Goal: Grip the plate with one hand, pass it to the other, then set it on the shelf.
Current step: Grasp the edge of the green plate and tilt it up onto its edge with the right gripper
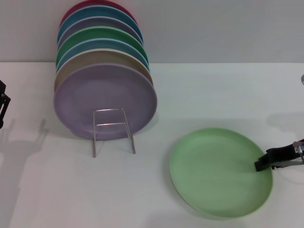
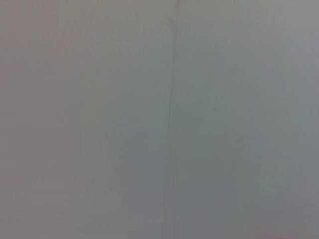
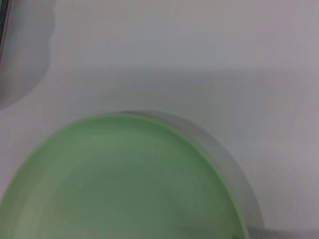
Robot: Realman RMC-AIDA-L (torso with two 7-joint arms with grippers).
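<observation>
Plate (image 1: 216,171), one, pale mint green, lies flat on the white counter (image 1: 213,90) at front right, well apart from the rack. Right gripper (image 1: 265,160) comes in low from the right edge, jaws at the plate's right rim; whether they're clamped on the rim or just over it, cannot tell. Right wrist view shows the same plate (image 3: 129,179) close up, no fingers visible. Left gripper (image 1: 3,102) sits at the far left edge, mostly cut off, jaws open. One wire shelf (image 1: 113,130) at centre left, front loop upright and bare. Behind it seven plates stand on edge in a row, lavender plate (image 1: 104,95) frontmost, touching the loop's back. Left wrist view shows only blank grey.
</observation>
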